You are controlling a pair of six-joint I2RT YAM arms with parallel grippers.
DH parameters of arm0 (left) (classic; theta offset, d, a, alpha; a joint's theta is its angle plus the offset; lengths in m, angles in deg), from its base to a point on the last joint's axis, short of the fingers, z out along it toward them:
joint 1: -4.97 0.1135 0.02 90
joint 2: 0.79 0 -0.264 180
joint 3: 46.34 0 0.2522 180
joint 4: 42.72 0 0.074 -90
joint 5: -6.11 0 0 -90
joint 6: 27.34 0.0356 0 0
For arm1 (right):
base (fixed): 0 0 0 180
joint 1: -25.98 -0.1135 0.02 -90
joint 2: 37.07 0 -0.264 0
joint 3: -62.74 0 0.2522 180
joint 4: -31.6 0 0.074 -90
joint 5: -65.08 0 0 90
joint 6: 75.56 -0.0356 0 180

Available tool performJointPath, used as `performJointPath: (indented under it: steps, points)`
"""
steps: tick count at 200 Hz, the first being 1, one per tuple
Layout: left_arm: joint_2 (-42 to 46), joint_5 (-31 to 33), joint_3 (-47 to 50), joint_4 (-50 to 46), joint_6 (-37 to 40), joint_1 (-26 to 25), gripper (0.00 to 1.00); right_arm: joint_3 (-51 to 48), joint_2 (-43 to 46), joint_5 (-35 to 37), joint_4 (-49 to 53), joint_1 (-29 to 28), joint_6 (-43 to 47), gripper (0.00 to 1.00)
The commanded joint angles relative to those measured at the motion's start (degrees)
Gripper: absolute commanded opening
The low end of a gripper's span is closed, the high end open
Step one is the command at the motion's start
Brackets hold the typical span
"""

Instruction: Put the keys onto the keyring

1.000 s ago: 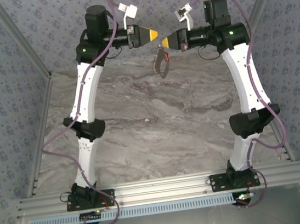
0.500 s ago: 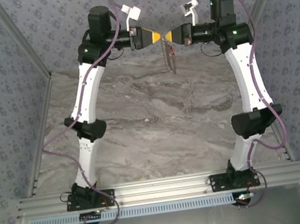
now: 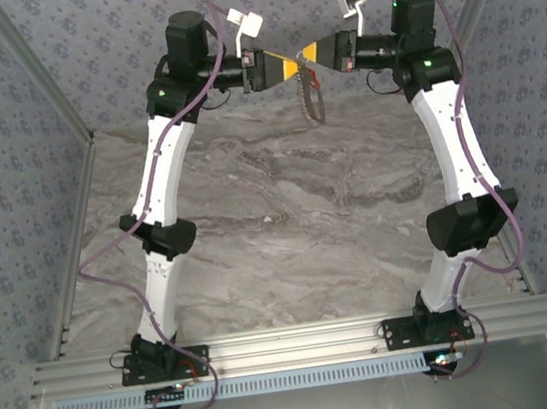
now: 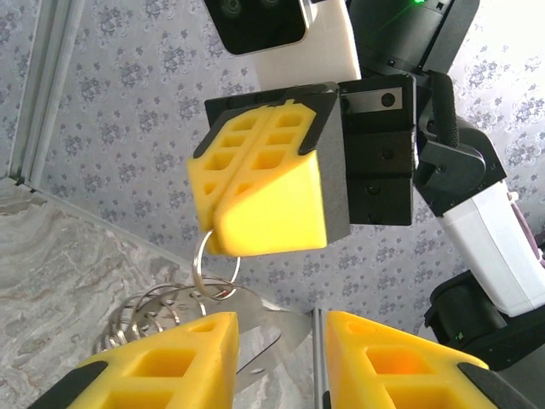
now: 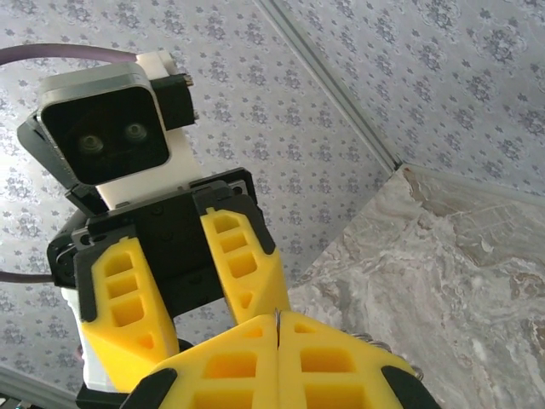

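Observation:
My right gripper (image 3: 305,57) is shut on the keyring (image 4: 213,268), a thin silver ring pinched at its top edge (image 5: 278,319). Below it hangs a loose chain of metal rings (image 3: 312,98) and a flat silver key blade (image 4: 277,328). A red key head does not show clearly; it may be hidden in the bunch. My left gripper (image 4: 277,362) faces the right one tip to tip, open, with the blade's end between its yellow fingers (image 4: 162,358) and not touching them. From the right wrist, the left gripper (image 5: 209,315) stands open just behind my shut fingertips.
Both grippers hang high above the far edge of the grey marble table (image 3: 285,213), close to the patterned back wall (image 3: 109,24). An aluminium wall post (image 4: 38,85) runs down at the left.
My right gripper has risen and moved toward the back wall, and the two grippers' tips have closed in on each other. The hanging rings still dangle down.

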Motion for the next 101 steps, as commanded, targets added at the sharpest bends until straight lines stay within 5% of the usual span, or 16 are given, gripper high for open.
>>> performJointPath:
  steps: [1,101]
  points:
    - [1.9,0.9,-0.9,2.1,0.3,-0.1,0.32,0.0,2.2,-2.3,-2.5,-0.2,-1.3,0.0]
    - [1.7,0.3,-0.7,5.4,-1.5,0.7,0.34,-0.6,2.2,-3.2,-2.3,-1.6,-1.0,0.0]
